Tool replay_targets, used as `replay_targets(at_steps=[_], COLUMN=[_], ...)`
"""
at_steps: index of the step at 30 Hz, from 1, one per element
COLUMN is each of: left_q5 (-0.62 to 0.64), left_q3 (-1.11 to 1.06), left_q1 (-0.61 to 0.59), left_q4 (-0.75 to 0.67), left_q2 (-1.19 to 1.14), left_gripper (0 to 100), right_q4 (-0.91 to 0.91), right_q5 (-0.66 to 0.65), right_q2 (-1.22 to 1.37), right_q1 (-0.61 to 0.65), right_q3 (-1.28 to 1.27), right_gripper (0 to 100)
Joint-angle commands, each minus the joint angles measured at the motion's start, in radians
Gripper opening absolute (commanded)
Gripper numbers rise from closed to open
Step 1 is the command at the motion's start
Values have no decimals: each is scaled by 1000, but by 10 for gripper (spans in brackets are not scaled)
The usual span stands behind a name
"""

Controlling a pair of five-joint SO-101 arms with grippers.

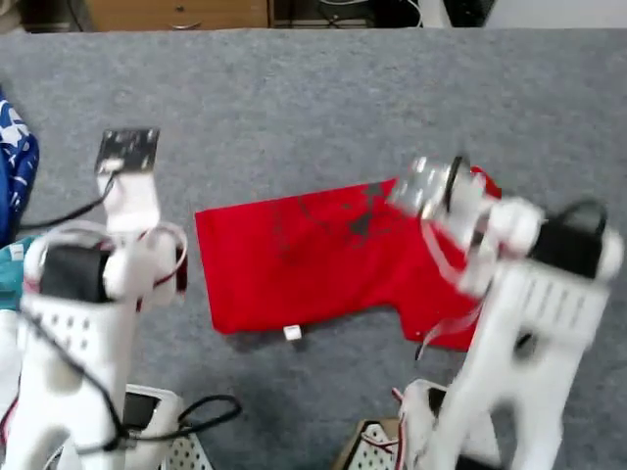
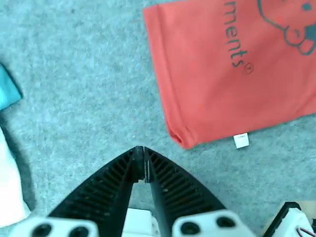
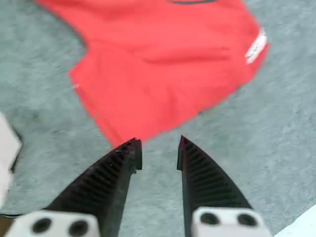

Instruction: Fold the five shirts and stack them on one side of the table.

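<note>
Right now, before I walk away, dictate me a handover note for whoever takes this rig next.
Left gripper: shut, empty, over bare table beside the red shirt.
Right gripper: open, empty, at that shirt's edge.
Red shirt lies mid-table, not stacked.
Blue cloth and teal cloth sit at the left arm's side; folded or not, cannot tell.
Left: fold the red shirt, stack it.

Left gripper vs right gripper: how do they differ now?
Left gripper is shut, tips touching; right gripper is open, tips apart. Left gripper is over bare table, clear of the red shirt; right gripper is at the shirt's edge. Both are black, ribbed and hold nothing.
</note>
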State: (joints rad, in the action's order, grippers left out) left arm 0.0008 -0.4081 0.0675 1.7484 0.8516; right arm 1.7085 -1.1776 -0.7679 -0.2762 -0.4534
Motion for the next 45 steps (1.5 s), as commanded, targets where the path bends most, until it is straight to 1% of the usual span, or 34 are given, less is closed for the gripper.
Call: replay_targets(at_steps=[1, 4, 8, 10, 12, 14, 16, 18, 20, 25, 28, 33, 41, 45], left_q5=[-11, -12, -15, -40, -54, -38, -11, 11, 21, 14, 12, 12, 14, 12], left_q3=[-29, -32, -34, -25, -28, -35, -54, -71, -80, -78, -78, -83, -78, -78], left_q1=[-11, -12, -12, -11, -11, -14, -38, -69, -103, -192, -196, -196, -196, -196], left_q4=[9, 9, 9, 8, -3, -3, -3, -5, -6, -5, -5, -40, -49, -49], left_q2=[105, 133, 134, 133, 133, 133, 133, 130, 119, 76, 42, 5, -7, -7], left_gripper=[19, 19, 19, 19, 19, 19, 19, 19, 19, 19, 19, 19, 19, 19], right_q4=[-12, -17, -61, -120, -198, -292, -373, -408, -413, -379, -331, -328, -344, -410], right_q5=[-75, -166, -301, -396, -489, -578, -678, -761, -799, -804, -763, -687, -660, -661], right_q2=[-269, -407, -495, -506, -507, -507, -507, -507, -507, -507, -507, -507, -507, -507], right_q1=[5, -18, -64, -104, -143, -180, -220, -243, -248, -248, -248, -242, -239, -249], right_q3=[-245, -390, -512, -568, -634, -700, -765, -828, -878, -909, -903, -938, -995, -1046], right_gripper=[147, 149, 150, 157, 192, 228, 240, 239, 238, 238, 238, 238, 238, 238])
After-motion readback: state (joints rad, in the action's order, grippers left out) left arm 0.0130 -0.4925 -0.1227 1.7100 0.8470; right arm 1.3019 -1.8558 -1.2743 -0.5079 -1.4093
